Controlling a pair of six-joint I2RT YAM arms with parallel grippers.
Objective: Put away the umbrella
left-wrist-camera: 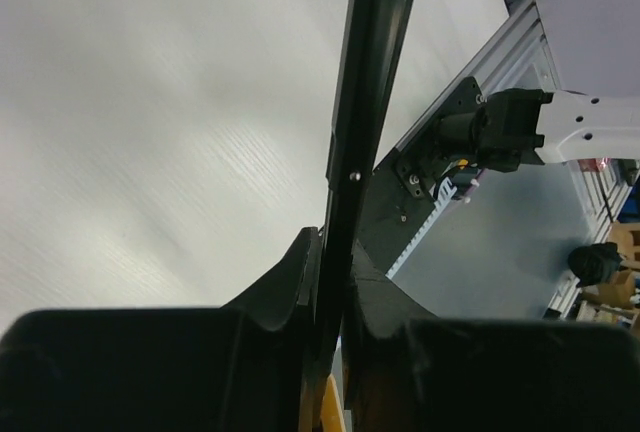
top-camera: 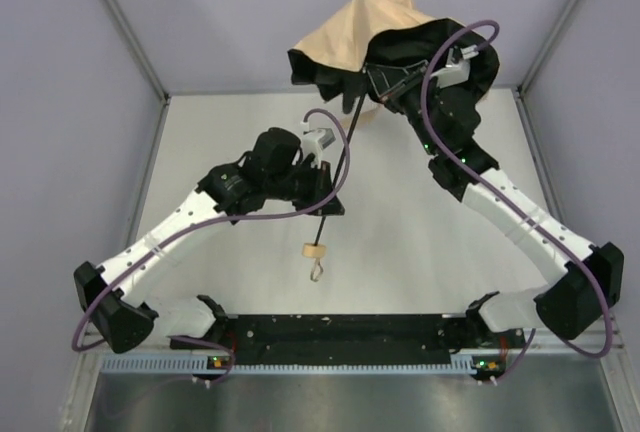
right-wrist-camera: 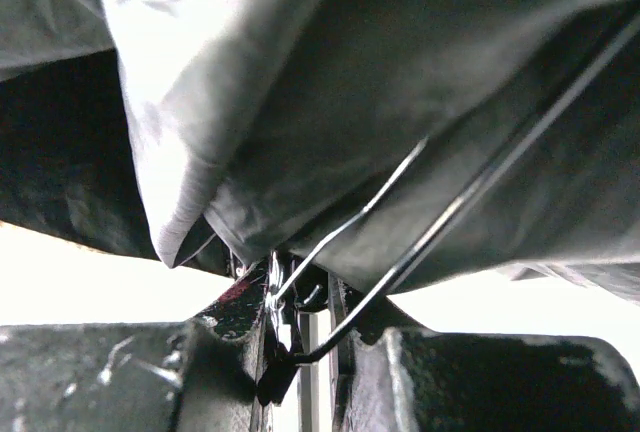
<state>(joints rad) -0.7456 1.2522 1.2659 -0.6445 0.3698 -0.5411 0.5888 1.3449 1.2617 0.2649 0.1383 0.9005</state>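
Desk (top-camera: pixel 400 272): pale grey, matte, spread out beneath both pairs of fingers (left-wrist-camera: pixel 285 287).
On it: black mounting rail (top-camera: pixel 340 330) at the near edge, behind the fingers.

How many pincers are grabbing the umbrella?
2. The left pincer clamps the black shaft of the umbrella, partway up. The right pincer grips higher, under the canopy.

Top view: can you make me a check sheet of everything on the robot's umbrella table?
Surface: white table top, plain.
Job's things: beige fabric folding umbrella, canopy bunched at the far end; thin black shaft slanting down to small tan handle.
Clutter: nothing seen.
Grippers: left tool shut on the shaft; right tool shut on wire ribs under the canopy.
Cables: purple cables along both arms.
Surroundings: grey walls, black base rail.
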